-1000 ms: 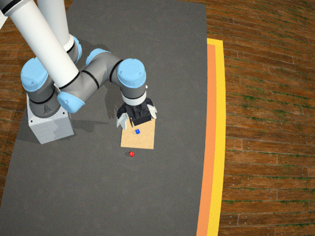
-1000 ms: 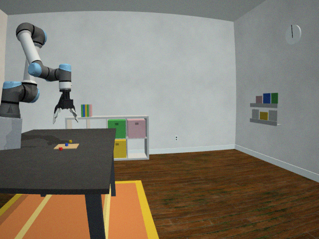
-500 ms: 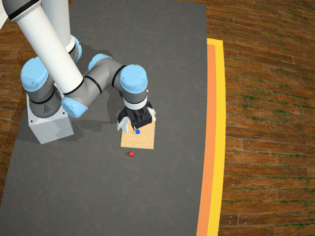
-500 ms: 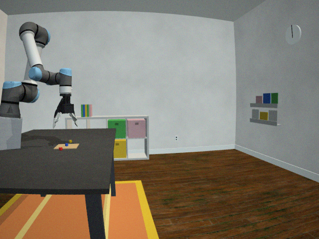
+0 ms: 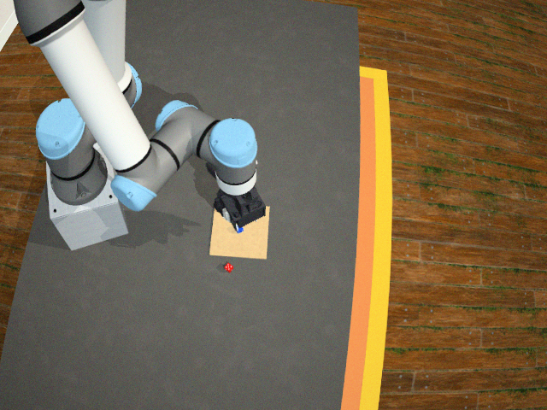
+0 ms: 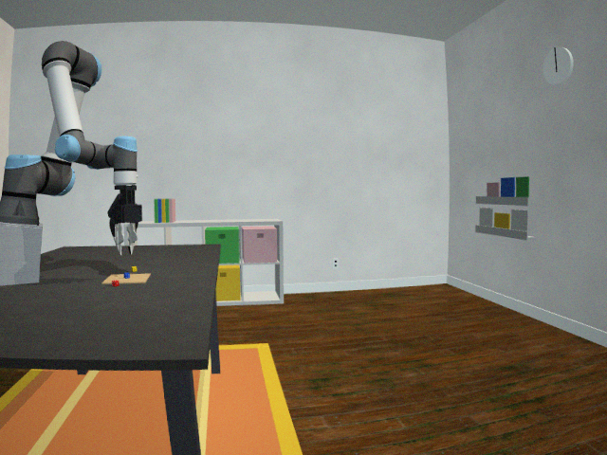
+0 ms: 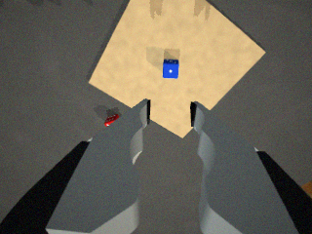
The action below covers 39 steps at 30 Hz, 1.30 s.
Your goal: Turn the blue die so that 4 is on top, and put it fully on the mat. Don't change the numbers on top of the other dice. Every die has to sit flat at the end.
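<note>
Lowering my part-open, unloaded pincer point(image 5: 238, 224) point(image 6: 125, 254) point(image 7: 170, 102) squarely over the blue die point(image 5: 239, 230) point(image 6: 126, 275) point(image 7: 171, 69) should work; widen slightly first, grip opposite sides evenly, avoid nudging it.

The yellow die point(image 6: 134, 268) is too small to read. In the top view, the gripper point(image 5: 235, 226) point(image 6: 125, 254) point(image 7: 170, 102) partly hides the blue die point(image 5: 239, 230) point(image 6: 126, 275) point(image 7: 171, 69).

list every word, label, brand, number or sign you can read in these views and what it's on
No words, labels or brands can be read.
Blue die: one white pip on the face toward the wrist camera; pips on its side face too small.
Red die: white pips, too blurred to count surely.
Yellow die: too small.
Wall clock: no readable numerals.
</note>
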### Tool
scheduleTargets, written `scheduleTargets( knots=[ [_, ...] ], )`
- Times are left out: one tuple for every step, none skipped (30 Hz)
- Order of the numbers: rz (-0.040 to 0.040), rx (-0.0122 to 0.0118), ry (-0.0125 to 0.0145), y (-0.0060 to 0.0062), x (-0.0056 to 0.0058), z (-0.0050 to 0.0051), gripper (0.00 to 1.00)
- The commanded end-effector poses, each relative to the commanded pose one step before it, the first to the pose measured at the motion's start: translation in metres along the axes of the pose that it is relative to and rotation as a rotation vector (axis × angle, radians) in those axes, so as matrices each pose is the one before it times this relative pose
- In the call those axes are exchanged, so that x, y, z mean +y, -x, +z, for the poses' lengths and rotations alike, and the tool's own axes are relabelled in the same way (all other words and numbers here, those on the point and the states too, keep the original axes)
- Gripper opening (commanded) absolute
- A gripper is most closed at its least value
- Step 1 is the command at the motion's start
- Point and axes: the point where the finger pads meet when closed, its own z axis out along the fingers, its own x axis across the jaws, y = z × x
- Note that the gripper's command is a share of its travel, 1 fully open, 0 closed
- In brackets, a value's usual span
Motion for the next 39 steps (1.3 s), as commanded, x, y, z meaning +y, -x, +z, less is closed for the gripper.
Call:
scheduleTargets(
  knots=[
    [-0.00454, -0.00026, 0.00014, 0.00021, -0.00159, 0.00148, 0.18],
    [0.00000, 0.00000, 0.00000, 0.00000, 0.00000, 0.00000, 0.18],
    [0.00000, 0.00000, 0.00000, 0.00000, 0.00000, 0.00000, 0.18],
    [0.00000, 0.00000, 0.00000, 0.00000, 0.00000, 0.00000, 0.18],
    [0.00000, 0.00000, 0.00000, 0.00000, 0.00000, 0.00000, 0.18],
    [0.00000, 0.00000, 0.00000, 0.00000, 0.00000, 0.00000, 0.18],
    [0.00000, 0.00000, 0.00000, 0.00000, 0.00000, 0.00000, 0.18],
    [0.00000, 0.00000, 0.00000, 0.00000, 0.00000, 0.00000, 0.18],
    [0.00000, 0.00000, 0.00000, 0.00000, 0.00000, 0.00000, 0.18],
    [0.00000, 0.00000, 0.00000, 0.00000, 0.00000, 0.00000, 0.18],
    [0.00000, 0.00000, 0.00000, 0.00000, 0.00000, 0.00000, 0.18],
    [0.00000, 0.00000, 0.00000, 0.00000, 0.00000, 0.00000, 0.18],
    [0.00000, 0.00000, 0.00000, 0.00000, 0.00000, 0.00000, 0.18],
    [0.00000, 0.00000, 0.00000, 0.00000, 0.00000, 0.00000, 0.18],
    [0.00000, 0.00000, 0.00000, 0.00000, 0.00000, 0.00000, 0.18],
    [0.00000, 0.00000, 0.00000, 0.00000, 0.00000, 0.00000, 0.18],
    [0.00000, 0.00000, 0.00000, 0.00000, 0.00000, 0.00000, 0.18],
    [0.00000, 0.00000, 0.00000, 0.00000, 0.00000, 0.00000, 0.18],
    [0.00000, 0.00000, 0.00000, 0.00000, 0.00000, 0.00000, 0.18],
    [0.00000, 0.00000, 0.00000, 0.00000, 0.00000, 0.00000, 0.18],
    [0.00000, 0.00000, 0.00000, 0.00000, 0.00000, 0.00000, 0.18],
    [0.00000, 0.00000, 0.00000, 0.00000, 0.00000, 0.00002, 0.18],
    [0.00000, 0.00000, 0.00000, 0.00000, 0.00000, 0.00004, 0.18],
    [0.00000, 0.00000, 0.00000, 0.00000, 0.00000, 0.00008, 0.18],
    [0.00000, 0.00000, 0.00000, 0.00000, 0.00000, 0.00013, 0.18],
    [0.00000, 0.00000, 0.00000, 0.00000, 0.00000, 0.00019, 0.18],
    [0.00000, 0.00000, 0.00000, 0.00000, 0.00000, 0.00025, 0.18],
    [0.00000, 0.00000, 0.00000, 0.00000, 0.00000, 0.00033, 0.18],
    [0.00000, 0.00000, 0.00000, 0.00000, 0.00000, 0.00040, 0.18],
    [0.00000, 0.00000, 0.00000, 0.00000, 0.00000, 0.00048, 0.18],
    [0.00000, 0.00000, 0.00000, 0.00000, 0.00000, 0.00057, 0.18],
    [0.00000, 0.00000, 0.00000, 0.00000, 0.00000, 0.00065, 0.18],
    [0.00000, 0.00000, 0.00000, 0.00000, 0.00000, 0.00074, 0.18],
    [0.00000, 0.00000, 0.00000, 0.00000, 0.00000, 0.00000, 0.18],
    [0.00000, 0.00000, 0.00000, 0.00000, 0.00000, 0.00000, 0.18],
    [0.00000, 0.00000, 0.00000, 0.00000, 0.00000, 0.00083, 0.18],
    [0.00000, 0.00000, 0.00000, 0.00000, 0.00001, 0.00091, 0.18],
    [0.00000, 0.00000, 0.00000, 0.00000, 0.00001, 0.00099, 0.18],
    [0.00000, 0.00000, 0.00000, 0.00000, 0.00000, 0.00107, 0.18]
  ],
)
